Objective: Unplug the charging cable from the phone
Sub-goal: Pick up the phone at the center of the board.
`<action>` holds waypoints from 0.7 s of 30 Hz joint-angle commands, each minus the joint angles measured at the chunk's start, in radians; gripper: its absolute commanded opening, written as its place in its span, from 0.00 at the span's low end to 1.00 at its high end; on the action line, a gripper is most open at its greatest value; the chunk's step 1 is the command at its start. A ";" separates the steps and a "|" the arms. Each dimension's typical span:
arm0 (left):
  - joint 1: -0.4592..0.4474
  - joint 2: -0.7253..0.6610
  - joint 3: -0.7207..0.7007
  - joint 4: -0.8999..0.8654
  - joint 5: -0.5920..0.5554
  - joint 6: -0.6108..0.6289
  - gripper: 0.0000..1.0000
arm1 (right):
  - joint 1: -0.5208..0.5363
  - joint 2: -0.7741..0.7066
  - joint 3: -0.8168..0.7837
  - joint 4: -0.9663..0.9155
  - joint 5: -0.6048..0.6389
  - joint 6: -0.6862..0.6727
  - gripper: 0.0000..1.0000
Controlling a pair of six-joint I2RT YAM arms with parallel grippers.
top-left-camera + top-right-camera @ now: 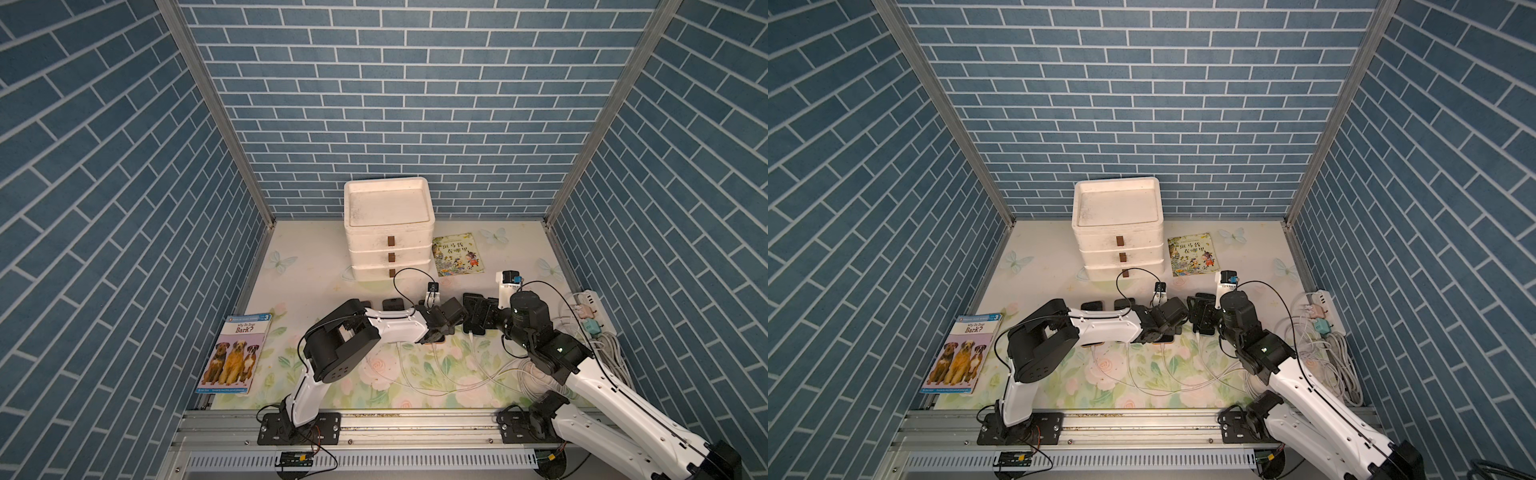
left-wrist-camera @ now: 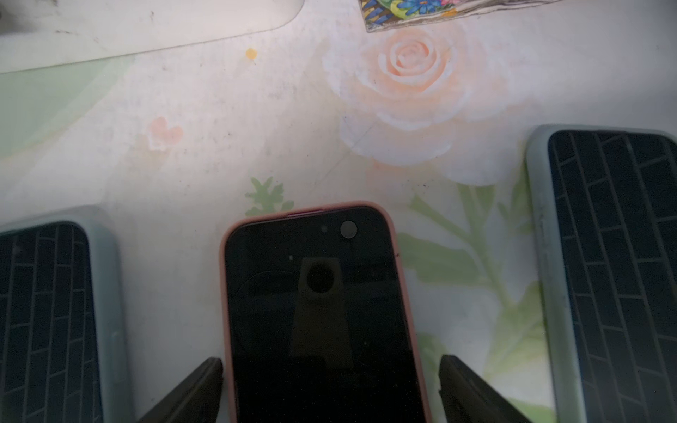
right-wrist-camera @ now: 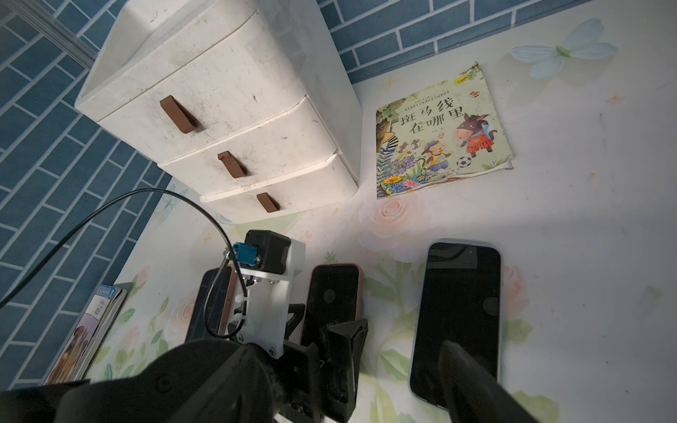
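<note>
Pink-cased phone (image 2: 318,311) flat on desk (image 2: 219,128), straddled by wide-open, empty left claw (image 2: 329,362), presumably to brace it; right claw (image 1: 478,318) close alongside, likewise spread and empty, seemingly poised for the white charging cable (image 1: 473,341).

The thin reader (image 1: 235,353) lying at the tabletop's left edge carries the title "Why Do Dogs Bark?", with "Bark?" in large letters, and a "3" in the corner of its blue top band; both top views show this. The picture book (image 3: 439,128) beside the drawer unit reads "斑马线在哪里" in two lines. Its small yellow corner tag is too small to read.
</note>
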 commanded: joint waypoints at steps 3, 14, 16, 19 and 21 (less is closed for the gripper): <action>0.003 0.036 0.006 -0.064 0.050 -0.051 0.92 | 0.012 0.009 -0.015 0.002 -0.014 0.031 0.80; -0.013 0.050 0.049 -0.167 0.048 -0.057 0.91 | 0.044 -0.004 -0.036 0.001 -0.012 0.046 0.79; -0.020 0.037 0.034 -0.177 0.049 -0.071 0.91 | 0.045 -0.010 -0.044 0.003 -0.012 0.047 0.79; -0.037 0.027 0.012 -0.163 0.049 -0.082 0.93 | 0.045 -0.025 -0.053 0.007 -0.007 0.047 0.80; -0.042 0.041 0.019 -0.161 0.052 -0.085 0.93 | 0.047 -0.028 -0.059 0.012 -0.006 0.048 0.80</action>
